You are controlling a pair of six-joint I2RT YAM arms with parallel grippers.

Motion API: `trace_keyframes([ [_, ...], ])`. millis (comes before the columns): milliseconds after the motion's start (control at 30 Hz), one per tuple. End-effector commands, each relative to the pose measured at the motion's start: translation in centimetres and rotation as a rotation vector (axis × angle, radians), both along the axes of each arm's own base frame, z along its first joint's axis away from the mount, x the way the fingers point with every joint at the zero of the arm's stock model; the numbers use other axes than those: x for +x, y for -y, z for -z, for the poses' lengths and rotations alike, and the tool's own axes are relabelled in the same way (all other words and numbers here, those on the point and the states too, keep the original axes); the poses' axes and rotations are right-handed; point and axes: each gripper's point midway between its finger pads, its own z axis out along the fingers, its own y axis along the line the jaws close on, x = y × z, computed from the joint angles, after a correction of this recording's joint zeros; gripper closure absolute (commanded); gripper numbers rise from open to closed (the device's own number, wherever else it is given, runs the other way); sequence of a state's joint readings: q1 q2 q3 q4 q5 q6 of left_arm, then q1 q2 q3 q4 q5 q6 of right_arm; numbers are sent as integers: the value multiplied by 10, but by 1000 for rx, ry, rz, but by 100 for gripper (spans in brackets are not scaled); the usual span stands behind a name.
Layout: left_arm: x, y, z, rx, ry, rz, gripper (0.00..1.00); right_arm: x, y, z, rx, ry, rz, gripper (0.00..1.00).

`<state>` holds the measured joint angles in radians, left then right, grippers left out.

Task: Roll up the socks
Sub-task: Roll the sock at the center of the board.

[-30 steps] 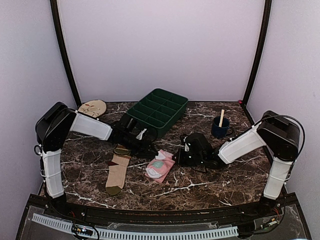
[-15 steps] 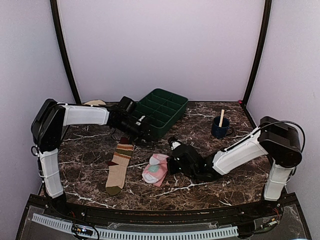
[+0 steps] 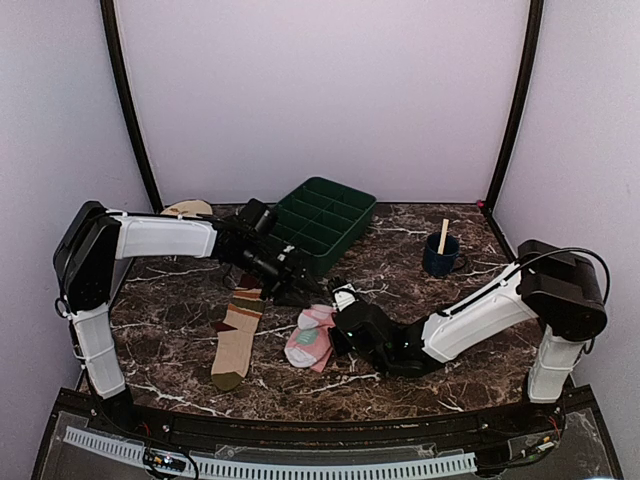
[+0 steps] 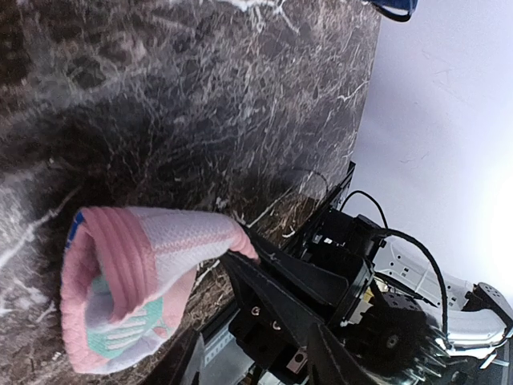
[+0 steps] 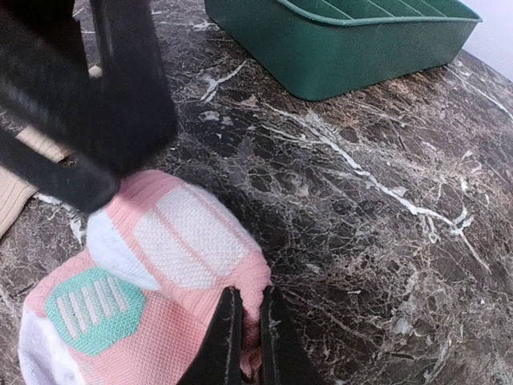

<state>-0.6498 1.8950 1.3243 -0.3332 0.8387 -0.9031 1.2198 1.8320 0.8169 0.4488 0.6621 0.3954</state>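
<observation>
My right jaws (image 3: 336,322) are pinched almost flat together, and they hold a little fold at the edge of the pink sock (image 3: 311,338). In my right wrist view I see the two thin tips (image 5: 244,321) squeezing the pink cloth (image 5: 160,297). The pink sock is bunched up in a soft lump near the middle of the surface (image 3: 400,380), a bit closer to the near edge. It has white and teal patches on it. My left jaws (image 3: 294,292) are just beside the far end of that sock, and they stand partly apart. Their black fingers (image 5: 120,88) show big in the right wrist view, right over the sock's top end, but I cannot tell if they touch it. The striped sock (image 3: 238,335) lies flat and long, to the left of the pink one and apart from it, with its olive toe toward the near edge. The green tray (image 3: 318,222) sits by the far edge. The blue cup (image 3: 440,258), with a stick (image 3: 443,236) in it, is toward the far right corner. A round beige disc (image 3: 188,208) is at the far left corner.
</observation>
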Motion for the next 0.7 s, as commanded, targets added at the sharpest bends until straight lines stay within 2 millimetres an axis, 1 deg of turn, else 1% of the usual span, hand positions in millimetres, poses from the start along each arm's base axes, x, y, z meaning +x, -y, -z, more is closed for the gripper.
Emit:
trace_keyframes([
  [0,-21,11,-18,-40,-50,4,53,0,-6,-10,-2,70,-1,100],
  [100,-25,16,-12,-28,-80,3,53,-2,-8,-7,-7,78,-10,100],
  [200,-24,17,-5,-5,-96,-12,52,-4,-10,-8,-7,85,-19,100],
  [433,-22,11,15,71,-133,-49,52,-9,-15,-10,-3,100,-36,100],
  [667,-23,0,38,147,-168,-81,50,-10,-11,-10,4,103,-36,100],
])
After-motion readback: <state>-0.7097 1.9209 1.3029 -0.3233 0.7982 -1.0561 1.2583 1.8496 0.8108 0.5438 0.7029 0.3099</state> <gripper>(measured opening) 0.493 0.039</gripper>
